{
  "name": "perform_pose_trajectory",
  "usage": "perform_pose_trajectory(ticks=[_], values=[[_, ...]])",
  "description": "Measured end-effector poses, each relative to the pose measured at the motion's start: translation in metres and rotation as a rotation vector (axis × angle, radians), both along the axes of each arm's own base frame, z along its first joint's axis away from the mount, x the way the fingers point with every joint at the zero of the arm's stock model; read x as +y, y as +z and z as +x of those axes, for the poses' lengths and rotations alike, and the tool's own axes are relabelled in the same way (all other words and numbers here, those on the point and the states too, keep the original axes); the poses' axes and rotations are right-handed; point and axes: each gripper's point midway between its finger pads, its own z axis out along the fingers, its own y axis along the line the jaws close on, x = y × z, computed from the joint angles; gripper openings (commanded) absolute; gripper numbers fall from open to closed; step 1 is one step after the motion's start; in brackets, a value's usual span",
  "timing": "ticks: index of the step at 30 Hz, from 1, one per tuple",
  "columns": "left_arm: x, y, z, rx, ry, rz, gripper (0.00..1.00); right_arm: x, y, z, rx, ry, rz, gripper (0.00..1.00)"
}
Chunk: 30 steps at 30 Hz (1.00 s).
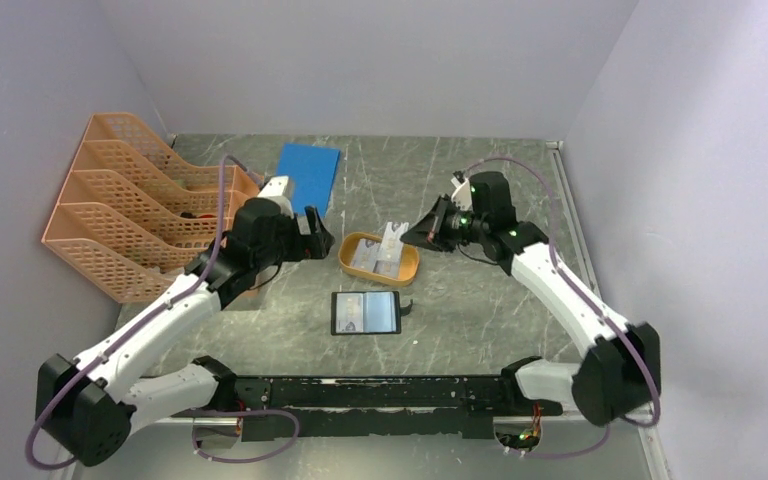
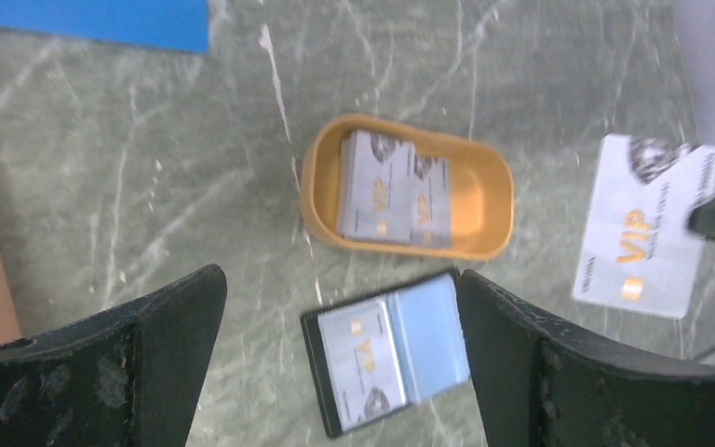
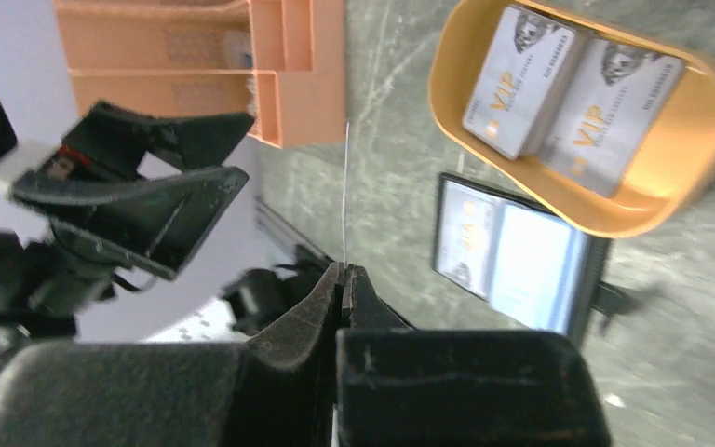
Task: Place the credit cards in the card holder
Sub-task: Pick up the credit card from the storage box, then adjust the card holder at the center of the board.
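1. Card hangs pinched in right hand, beside orange dish.
2. Card holder lies open on counter, nearside of dish, lower-left of that hand, long side crosswise.
3. Left hand gapes wide, empty.

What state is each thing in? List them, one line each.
Left gripper: open, empty.
Right gripper: shut on the raised card.
Dish: holds cards side by side.
Card holder: open flat, one card in a pocket, the other pocket looks empty.
Blue sheet: lying flat.
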Motion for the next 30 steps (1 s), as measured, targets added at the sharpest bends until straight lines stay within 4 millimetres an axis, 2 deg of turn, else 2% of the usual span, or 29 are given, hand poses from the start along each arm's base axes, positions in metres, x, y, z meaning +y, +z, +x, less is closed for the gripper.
perform_pose_trajectory(ticks=[4, 6, 9, 11, 14, 18, 22, 30], values=[[-0.012, -0.019, -0.034, 0.030, -0.108, -0.008, 0.98, -0.020, -0.001, -0.031, -0.166, 0.053, -0.115, 0.00], [-0.031, -0.034, -0.063, 0.053, -0.200, 0.011, 0.98, -0.033, -0.018, -0.047, -0.193, 0.060, -0.170, 0.00], [-0.062, -0.048, -0.102, 0.085, -0.344, 0.044, 0.98, -0.051, -0.057, -0.067, -0.155, 0.051, -0.255, 0.00], [-0.075, -0.059, -0.116, 0.104, -0.397, 0.076, 0.98, -0.059, -0.079, -0.077, -0.120, 0.046, -0.290, 0.00], [-0.088, -0.075, -0.121, 0.131, -0.420, 0.140, 0.98, -0.065, -0.101, -0.086, -0.083, 0.046, -0.319, 0.00], [-0.094, -0.087, -0.119, 0.143, -0.411, 0.185, 0.98, -0.069, -0.118, -0.090, -0.073, 0.049, -0.338, 0.00], [-0.091, -0.086, -0.111, 0.124, -0.365, 0.192, 0.98, -0.069, -0.113, -0.086, -0.120, 0.054, -0.341, 0.00], [-0.095, -0.066, -0.095, 0.037, -0.294, 0.107, 0.97, -0.069, -0.100, -0.084, -0.210, 0.063, -0.344, 0.00]])
